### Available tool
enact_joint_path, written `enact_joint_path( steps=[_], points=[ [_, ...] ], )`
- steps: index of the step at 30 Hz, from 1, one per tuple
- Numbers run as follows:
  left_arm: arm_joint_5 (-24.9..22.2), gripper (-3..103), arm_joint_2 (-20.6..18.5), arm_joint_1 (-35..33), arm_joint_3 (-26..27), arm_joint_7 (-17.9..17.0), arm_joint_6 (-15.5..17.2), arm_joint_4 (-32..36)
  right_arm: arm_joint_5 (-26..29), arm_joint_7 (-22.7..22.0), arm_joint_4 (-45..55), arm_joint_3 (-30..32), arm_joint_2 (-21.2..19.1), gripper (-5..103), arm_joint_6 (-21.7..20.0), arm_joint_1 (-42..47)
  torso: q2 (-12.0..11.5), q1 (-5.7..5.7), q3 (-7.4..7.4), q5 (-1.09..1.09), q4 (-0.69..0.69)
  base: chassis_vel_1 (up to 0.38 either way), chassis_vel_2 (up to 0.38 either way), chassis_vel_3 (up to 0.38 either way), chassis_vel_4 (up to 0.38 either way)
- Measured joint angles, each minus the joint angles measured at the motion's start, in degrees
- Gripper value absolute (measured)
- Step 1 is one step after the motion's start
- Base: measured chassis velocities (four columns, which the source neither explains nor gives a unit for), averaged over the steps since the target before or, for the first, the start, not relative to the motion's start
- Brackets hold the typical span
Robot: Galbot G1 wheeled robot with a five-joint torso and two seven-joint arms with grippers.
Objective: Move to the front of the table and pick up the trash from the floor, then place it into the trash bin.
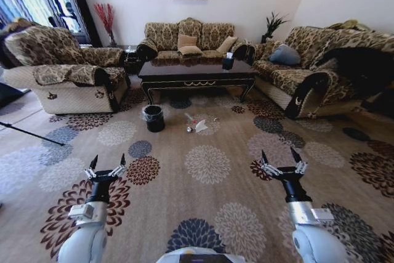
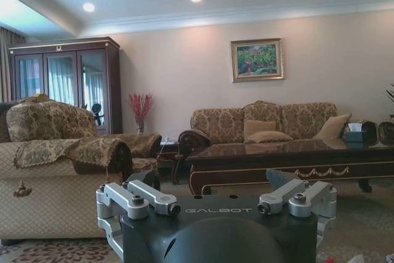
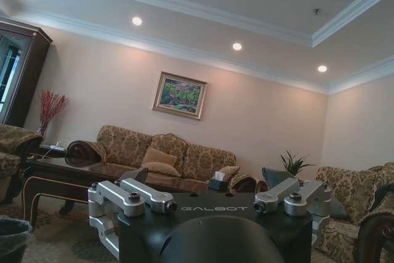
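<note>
In the head view the worktop (image 1: 197,75), a long dark coffee table, lies at 12 o'clock with its long axis running from 9 to 3 o'clock, its gilded front apron facing the robot. On the patterned carpet (image 1: 209,164) just in front of it, the trash bin (image 1: 153,117) stands upright at about 11 o'clock, its pale liner folded over the rim. The trash (image 1: 198,125) lies close beside the bin toward 3 o'clock: a crumpled white piece, a thin white stick slanting from 11 to 5 o'clock, and tiny scraps. The left gripper (image 1: 107,165) hangs at 7 o'clock and the right gripper (image 1: 282,158) at 5 o'clock, both well short of the trash, fingers spread wide and holding nothing. In the left wrist view, the left gripper's fingers (image 2: 143,196) stand far apart and bare, with the worktop's front apron stretching across beyond them. In the right wrist view, the right gripper's fingers (image 3: 136,196) are likewise wide apart and empty; the bin's rim peeks in at 8 o'clock.
</note>
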State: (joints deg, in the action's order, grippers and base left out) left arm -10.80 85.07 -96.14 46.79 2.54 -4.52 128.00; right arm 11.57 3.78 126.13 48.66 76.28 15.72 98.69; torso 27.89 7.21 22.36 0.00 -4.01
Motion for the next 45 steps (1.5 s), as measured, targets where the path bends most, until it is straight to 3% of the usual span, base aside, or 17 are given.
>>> enact_joint_path(
  steps=[18,31,45],
  points=[
    [0.2,100,0.54,-0.61,0.02,0.08,-0.37,0.57,0.66,-1.2,1.59,0.7,0.21,100,0.31,1.03,-3.96,-1.52,-2.41,-0.01,0.0,0.0,0.0,0.0,0.0],
    [-1.94,100,0.36,-2.31,1.08,0.09,0.22,6.53,1.28,-1.33,3.52,1.02,0.35,100,0.4,2.19,-7.2,-2.63,-4.57,0.0,0.0,0.0,0.0,0.0,0.0],
    [-2.0,100,0.57,-2.71,1.15,0.04,0.21,7.11,2.49,-1.38,4.63,1.47,0.33,100,0.48,2.9,-10.18,-3.57,-6.59,0.0,0.0,0.0,0.0,0.0,0.0]
  ],
)
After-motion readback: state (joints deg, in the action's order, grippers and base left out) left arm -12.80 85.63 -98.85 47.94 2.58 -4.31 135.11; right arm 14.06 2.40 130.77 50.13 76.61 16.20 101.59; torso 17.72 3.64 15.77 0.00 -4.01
